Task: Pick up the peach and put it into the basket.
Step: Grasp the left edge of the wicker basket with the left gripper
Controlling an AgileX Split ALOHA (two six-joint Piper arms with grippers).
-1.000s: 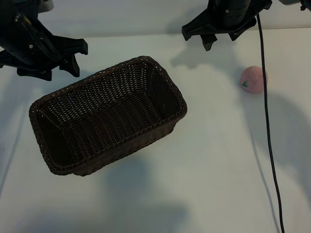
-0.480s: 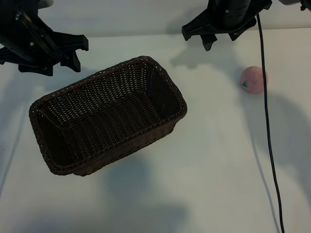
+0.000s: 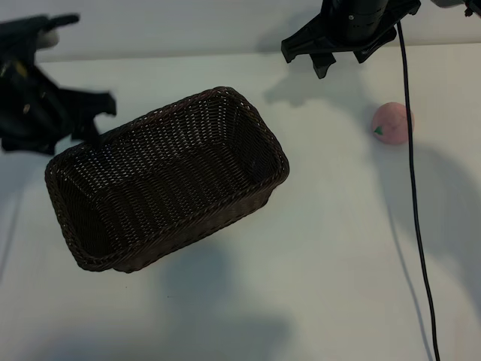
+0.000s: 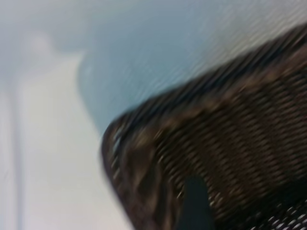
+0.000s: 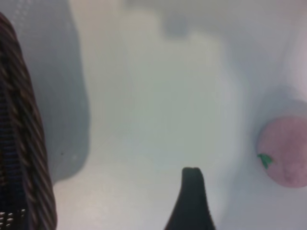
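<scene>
The pale-pink peach [image 3: 391, 122] with a small green leaf mark lies on the white table at the right, well apart from the basket; it also shows in the right wrist view [image 5: 285, 151]. The dark brown wicker basket [image 3: 218, 91] sits slanted at centre-left, with nothing inside it. My right gripper [image 3: 344, 62] hangs open and holds nothing at the far edge, above and left of the peach. My left gripper [image 3: 98, 116], open and holding nothing, is by the basket's far-left rim [image 4: 144, 120]; one dark finger [image 4: 194, 201] shows over the weave.
A black cable [image 3: 413, 195] runs from the right arm down the table's right side, passing right beside the peach. The basket's wall [image 5: 19, 134] shows at the side of the right wrist view. White tabletop lies between basket and peach.
My left arm has swung left and toward the table's front, down to the basket's far-left rim, and is still moving. The right arm, peach and basket have not moved.
</scene>
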